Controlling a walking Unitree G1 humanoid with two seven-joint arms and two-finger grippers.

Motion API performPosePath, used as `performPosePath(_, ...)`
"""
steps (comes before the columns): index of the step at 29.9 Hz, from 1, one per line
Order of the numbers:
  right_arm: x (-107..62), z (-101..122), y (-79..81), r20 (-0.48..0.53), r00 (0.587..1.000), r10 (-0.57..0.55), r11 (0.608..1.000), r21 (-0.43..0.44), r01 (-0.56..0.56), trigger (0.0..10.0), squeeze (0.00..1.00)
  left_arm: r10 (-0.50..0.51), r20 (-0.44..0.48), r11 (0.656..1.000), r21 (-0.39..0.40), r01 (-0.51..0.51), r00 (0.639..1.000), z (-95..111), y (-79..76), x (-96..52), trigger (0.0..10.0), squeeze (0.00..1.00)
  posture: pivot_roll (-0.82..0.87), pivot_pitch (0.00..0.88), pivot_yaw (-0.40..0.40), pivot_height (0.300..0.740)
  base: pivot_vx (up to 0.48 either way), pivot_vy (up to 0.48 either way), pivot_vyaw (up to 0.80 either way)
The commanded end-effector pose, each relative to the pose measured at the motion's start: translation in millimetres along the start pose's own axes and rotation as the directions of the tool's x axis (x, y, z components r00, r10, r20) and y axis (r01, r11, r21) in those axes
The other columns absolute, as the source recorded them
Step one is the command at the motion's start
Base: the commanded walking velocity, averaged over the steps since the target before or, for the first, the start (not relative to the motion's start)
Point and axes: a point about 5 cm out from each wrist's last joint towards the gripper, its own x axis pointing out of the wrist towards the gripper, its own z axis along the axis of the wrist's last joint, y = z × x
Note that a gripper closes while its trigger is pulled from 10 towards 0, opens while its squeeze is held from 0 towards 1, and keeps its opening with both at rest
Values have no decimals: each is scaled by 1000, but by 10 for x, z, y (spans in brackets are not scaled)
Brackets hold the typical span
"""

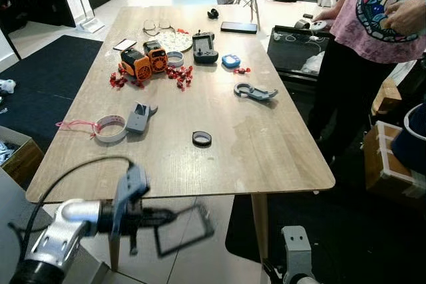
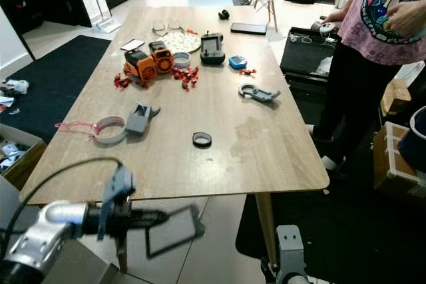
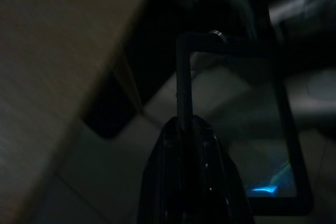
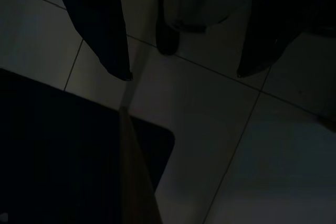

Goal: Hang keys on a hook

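Left gripper (image 1: 154,218) low before the near edge of the light wooden tabletop (image 1: 279,157), fingers closed on a thin black rectangular frame (image 1: 184,230) (blurred, held out over the tiled floor (image 1: 200,264)). Right gripper (image 4: 181,72) hanging idle above the floor tiles, fingers spread apart, nothing between them. Grey carabiner-like key holder (image 1: 255,91) flat on the tabletop's right half, near a small black ring (image 1: 202,139). Person in a pink patterned shirt (image 1: 379,11) standing at the right.
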Motion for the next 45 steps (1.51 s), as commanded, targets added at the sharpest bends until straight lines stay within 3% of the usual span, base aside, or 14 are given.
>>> performPosePath(1, -4, -25, 14, -11, 1000, 3, 1000, 1, -3, 10000, 0, 6, -55, 1000, 11, -5, 998, -74, -9, -81, 0, 0, 34, 70, -18, 740, 0, 0, 0)
performPosePath(5, -2, -21, 21, -9, 1000, 4, 1000, 3, -4, 10000, 0, 8, -161, 1000, 16, -5, 987, -347, -84, -149, 0, 0, 35, 71, -18, 740, 0, 0, 0)
performPosePath(21, -18, -58, 2, -17, 1000, -4, 1000, 8, 4, 10000, 0, 294, -204, 948, -62, -312, 934, -1093, -368, -212, 0, 0, 31, 80, -13, 740, 0, 0, 0)
performPosePath(24, -22, -74, 7, -23, 1000, -6, 1000, 11, 6, 10000, 0, 494, -258, 822, -175, -543, 831, -1327, -422, -159, 0, 0, 30, 75, -7, 740, 0, 0, 0)
performPosePath(25, -22, -74, 7, -23, 1000, -6, 1000, 11, 6, 10000, 0, 494, -258, 822, -175, -543, 831, -1327, -422, -159, 0, 0, 30, 75, -7, 740, 0, 0, 0)
performPosePath(27, -26, -92, 14, -29, 1000, -7, 1000, 12, 7, 10000, 0, 583, -318, 726, -210, -655, 748, -1456, -470, -127, 0, 0, 29, 71, -7, 740, 0, 0, 0)
performPosePath(28, -26, -92, 14, -29, 1000, -7, 1000, 12, 7, 10000, 0, 583, -318, 726, -210, -655, 748, -1456, -470, -127, 0, 0, 29, 71, -7, 740, 0, 0, 0)
performPosePath(31, -33, -121, 17, -41, 999, -8, 1000, 13, 9, 10000, 0, 671, -416, 567, -246, -786, 614, -1614, -536, -129, 0, 0, 30, 65, -4, 740, 0, 0, 0)
performPosePath(33, -34, -124, 17, -42, 999, -9, 1000, 13, 9, 10000, 0, 678, -428, 550, -246, -799, 598, -1630, -543, -131, 0, 0, 30, 65, -4, 740, 0, 0, 0)
performPosePath(35, -44, -149, 7, -49, 999, -17, 1000, 11, 18, 10000, 0, 738, -474, 397, -268, -877, 480, -1690, -553, -145, 7529, 0, 28, 60, 1, 740, 0, 0, 0)
performPosePath(36, -44, -149, 7, -49, 999, -17, 1000, 11, 18, 10000, 0, 738, -474, 397, -268, -877, 480, -1690, -553, -145, 7529, 0, 28, 60, 1, 740, 0, 0, 0)
performPosePath(37, -49, -159, 2, -52, 998, -21, 1000, 11, 21, 10000, 0, 754, -487, 343, -282, -896, 442, -1708, -561, -147, 7529, 0, 28, 60, 1, 740, 0, 0, 0)
performPosePath(38, -57, -182, -9, -62, 998, -29, 1000, 9, 30, 10000, 0, 769, -492, 295, -292, -910, 408, -1717, -565, -142, 10000, 0, 26, 59, 6, 740, 0, 0, 0)
performPosePath(45, -167, -472, -100, -213, 973, -94, 995, 12, 99, 10000, 0, 776, -486, 274, -313, -909, 402, -1720, -624, 26, 10000, 0, 22, 43, 23, 740, 0, 0, 0)
